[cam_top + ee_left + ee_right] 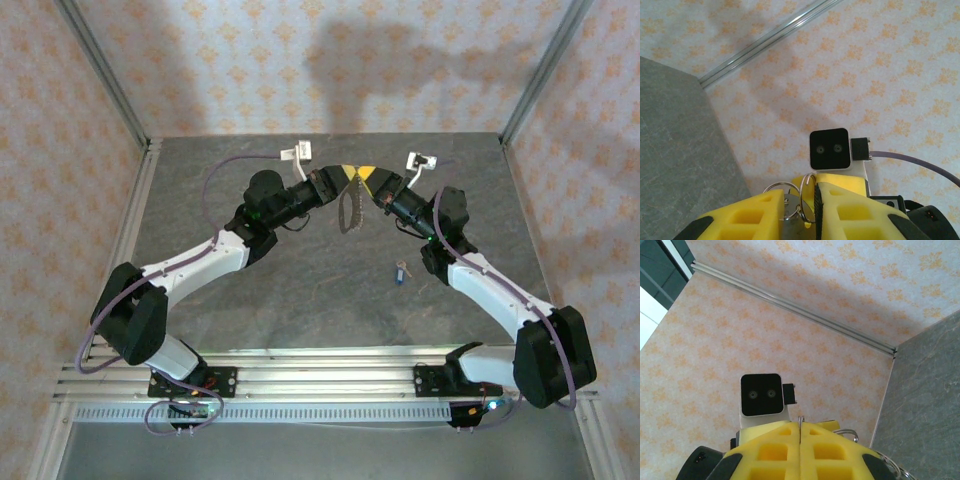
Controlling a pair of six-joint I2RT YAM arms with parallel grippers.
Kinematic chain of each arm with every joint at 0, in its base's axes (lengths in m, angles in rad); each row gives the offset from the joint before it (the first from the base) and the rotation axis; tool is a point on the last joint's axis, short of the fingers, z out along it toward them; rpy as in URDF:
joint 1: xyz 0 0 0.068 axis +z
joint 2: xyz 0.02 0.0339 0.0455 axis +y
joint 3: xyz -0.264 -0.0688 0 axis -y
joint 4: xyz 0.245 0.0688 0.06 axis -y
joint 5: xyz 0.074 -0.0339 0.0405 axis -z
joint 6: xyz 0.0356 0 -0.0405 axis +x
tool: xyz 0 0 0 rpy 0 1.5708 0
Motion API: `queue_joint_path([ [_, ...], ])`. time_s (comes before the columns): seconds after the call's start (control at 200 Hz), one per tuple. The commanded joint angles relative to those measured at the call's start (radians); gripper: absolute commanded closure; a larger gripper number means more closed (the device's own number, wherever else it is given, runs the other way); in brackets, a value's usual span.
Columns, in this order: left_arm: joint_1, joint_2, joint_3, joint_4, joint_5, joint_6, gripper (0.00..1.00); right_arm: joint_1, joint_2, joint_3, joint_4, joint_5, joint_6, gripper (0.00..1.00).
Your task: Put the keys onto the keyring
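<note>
Keyring (348, 212) held mid-air toward 12 o'clock of worktop (300, 300), strand dangling. Left claw (346, 173) part open around ring. Right claw (369, 179) pinched together on ring wire, likely to steady and pry coil. Key (400, 271) lies loose on worktop, 5 o'clock of ring, not yet threaded.

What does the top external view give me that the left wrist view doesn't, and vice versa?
Top external: the blue-headed key lying loose on the table, and the strand of the keyring hanging under the left fingers. Left wrist: wire loops close up between those yellow fingers, with the right wrist camera opposite. Both: the left fingers at the keyring.
</note>
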Motion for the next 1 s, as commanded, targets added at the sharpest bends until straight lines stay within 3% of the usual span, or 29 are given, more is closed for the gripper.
queue_joint_path([
  [0.0,-0.015,0.001,0.019,0.046,-0.004,0.013,0.78,0.005,-0.003,0.015,0.081,-0.005,0.0,1.0],
  [0.255,-0.016,-0.002,0.022,0.041,-0.018,0.016,0.91,0.007,-0.006,0.008,0.07,-0.013,-0.004,1.0],
  [0.585,-0.024,0.012,0.038,0.045,-0.017,0.017,0.87,0.013,-0.009,0.016,0.036,-0.031,-0.026,1.0],
  [0.701,-0.028,0.02,0.042,0.05,-0.017,0.016,0.91,0.013,-0.01,0.015,0.028,-0.032,-0.032,1.0],
  [0.776,-0.03,0.023,0.044,0.053,-0.014,0.017,1.0,0.013,-0.009,0.015,0.023,-0.031,-0.034,1.0],
  [0.941,-0.03,0.024,0.05,0.043,-0.007,0.031,1.0,0.003,-0.021,0.026,-0.036,-0.032,-0.055,1.0],
  [0.996,-0.03,0.018,0.053,0.023,-0.006,0.051,1.0,-0.019,-0.041,0.028,-0.077,-0.026,-0.066,0.86],
])
